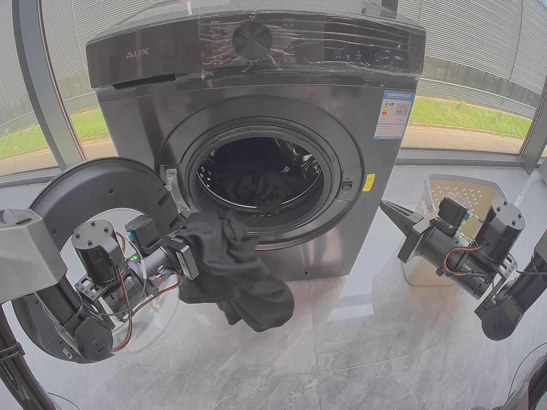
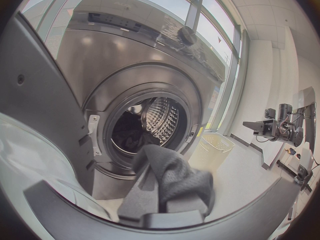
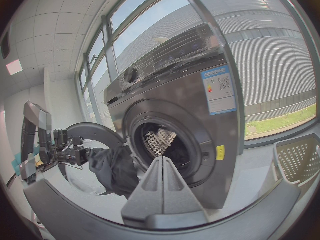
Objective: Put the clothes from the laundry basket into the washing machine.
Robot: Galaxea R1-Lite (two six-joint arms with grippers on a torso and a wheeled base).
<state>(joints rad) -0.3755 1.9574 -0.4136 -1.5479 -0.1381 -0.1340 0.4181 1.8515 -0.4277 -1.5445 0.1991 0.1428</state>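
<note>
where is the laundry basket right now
In the head view the laundry basket stands on the floor at the right, beside the washing machine, with the right gripper in front of it.

Three cameras, one washing machine (image 1: 256, 143).
Head camera looks down from close in front; wrist cameras look up from low left and right; all share the drum opening (image 1: 259, 180).

Left end effector (image 2: 164, 187) grips dark garment (image 2: 181, 174) before washing machine (image 2: 133, 74).

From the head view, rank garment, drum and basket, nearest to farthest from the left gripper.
1. Garment, held in the left gripper.
2. Drum, behind it, to its right.
3. Basket, far right, on the floor.
</note>
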